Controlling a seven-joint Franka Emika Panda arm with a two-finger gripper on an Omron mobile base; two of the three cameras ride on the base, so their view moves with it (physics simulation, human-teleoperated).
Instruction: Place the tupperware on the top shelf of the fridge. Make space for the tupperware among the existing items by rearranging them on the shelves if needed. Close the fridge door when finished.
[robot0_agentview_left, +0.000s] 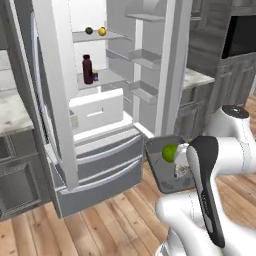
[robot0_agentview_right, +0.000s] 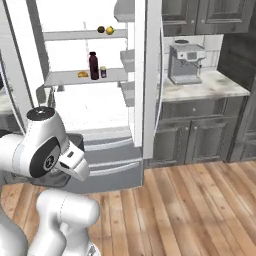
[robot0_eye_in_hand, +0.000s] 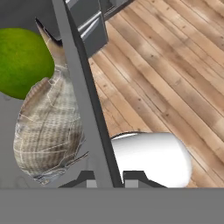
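My pincer (robot0_eye_in_hand: 108, 178) clamps the thin grey wall of the tupperware (robot0_agentview_left: 159, 176), its green ball (robot0_agentview_left: 170, 153) inside, above open plank floor (robot0_agentview_left: 115, 225) beside the open fridge (robot0_agentview_left: 100, 150).

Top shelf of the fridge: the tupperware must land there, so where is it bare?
On the top shelf, bare board runs left of the two round fruits, which crowd its right end. The shelf below is busier: maroon bottle, can.

Even, flat rendered light all round, no hard shadows. The fridge (robot0_agentview_left: 100, 145) interior glows near white, washing out its back wall. The wooden floor (robot0_agentview_right: 200, 210) shows soft, slightly blurred grain. In the hand view the green ball (robot0_eye_in_hand: 22, 61) looks smeared and oversized.
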